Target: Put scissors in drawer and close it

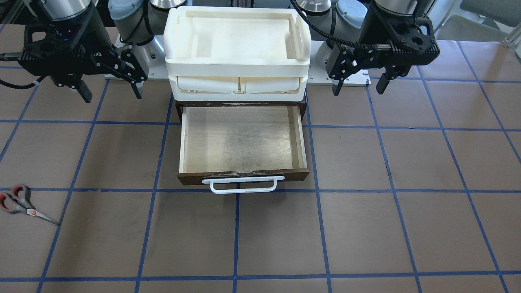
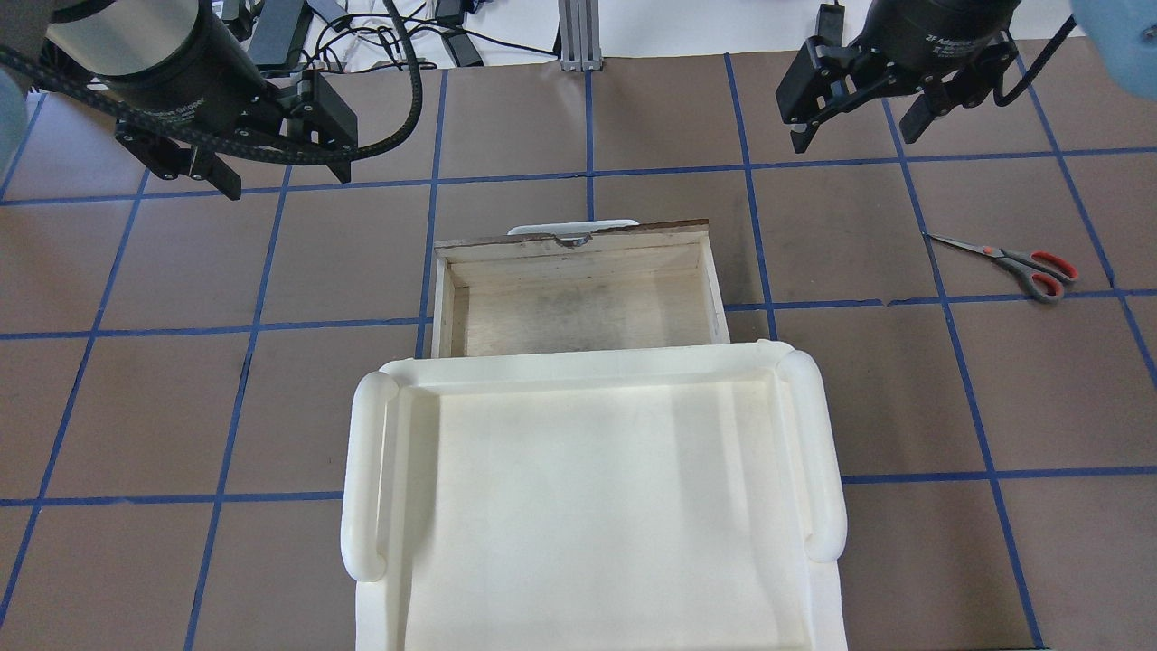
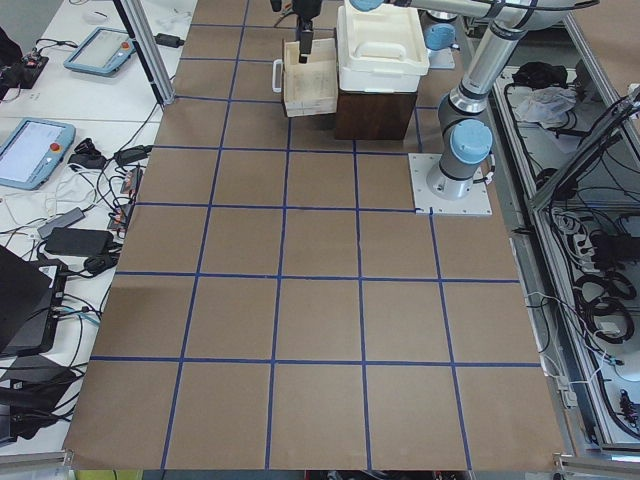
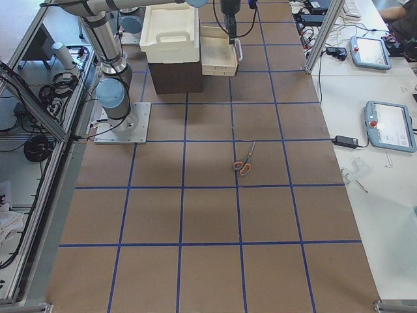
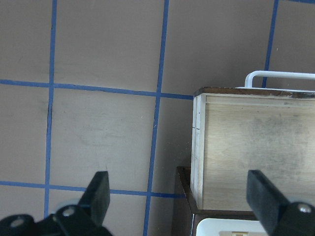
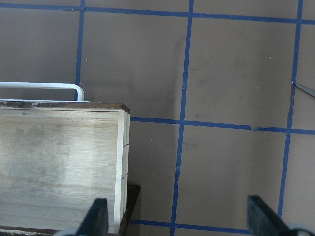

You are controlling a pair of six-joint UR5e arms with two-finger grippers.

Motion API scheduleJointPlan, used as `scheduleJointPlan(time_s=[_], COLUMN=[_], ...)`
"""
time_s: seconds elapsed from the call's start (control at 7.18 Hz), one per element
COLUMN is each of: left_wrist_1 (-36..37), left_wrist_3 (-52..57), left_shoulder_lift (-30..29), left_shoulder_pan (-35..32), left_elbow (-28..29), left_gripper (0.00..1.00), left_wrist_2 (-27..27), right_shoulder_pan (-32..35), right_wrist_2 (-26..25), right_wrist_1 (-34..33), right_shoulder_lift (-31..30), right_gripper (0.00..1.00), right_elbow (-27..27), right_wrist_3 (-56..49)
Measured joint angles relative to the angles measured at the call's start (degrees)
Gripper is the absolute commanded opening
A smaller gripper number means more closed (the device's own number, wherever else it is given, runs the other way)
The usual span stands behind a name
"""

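The scissors (image 1: 22, 202) lie flat on the brown table on my right side, shut, with grey handles lined orange-red; they also show in the overhead view (image 2: 1020, 261) and the exterior right view (image 4: 245, 161). A blade tip shows in the right wrist view (image 6: 305, 89). The drawer (image 1: 191, 178) stands pulled out and empty, with a pale plywood interior (image 2: 578, 312) and a white bar handle (image 1: 243, 189). My right gripper (image 2: 856, 131) is open and empty, above the table between drawer and scissors. My left gripper (image 2: 280, 176) is open and empty, left of the drawer.
A cream-white plastic tray unit (image 2: 366, 470) sits on top of the dark cabinet that holds the drawer. Blue tape lines grid the table. Tablets, cables and a metal post (image 4: 319, 32) lie beyond the table's far edge.
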Motion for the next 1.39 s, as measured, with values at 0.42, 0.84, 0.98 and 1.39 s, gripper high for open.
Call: scheduleJointPlan(time_s=[0.42,0.84,0.98,1.39], left_wrist_1=[-0.09,-0.19,-0.26,-0.47], left_wrist_3=[-0.03,-0.06,-0.04,0.03], left_shoulder_lift=[0.06,0.11,0.21,0.34], left_shoulder_pan=[0.0,0.04,0.04,0.11], left_elbow=[0.0,0.0,0.0,-0.07], left_gripper=[1.0,1.0,1.0,1.0], left_wrist_2=[0.04,0.04,0.04,0.04], right_shoulder_pan=[-0.65,-9.52,-13.16,-23.39], right_wrist_2=[0.22,0.23,0.07,-0.61], right_wrist_1=[-1.95,-2.58,-2.94,-8.31], right_shoulder_lift=[0.33,4.21,6.2,16.05], right_gripper=[1.0,1.0,1.0,1.0], right_elbow=[0.25,0.29,0.29,0.44], right_wrist_3=[-4.31,-34.05,-44.47,-70.16])
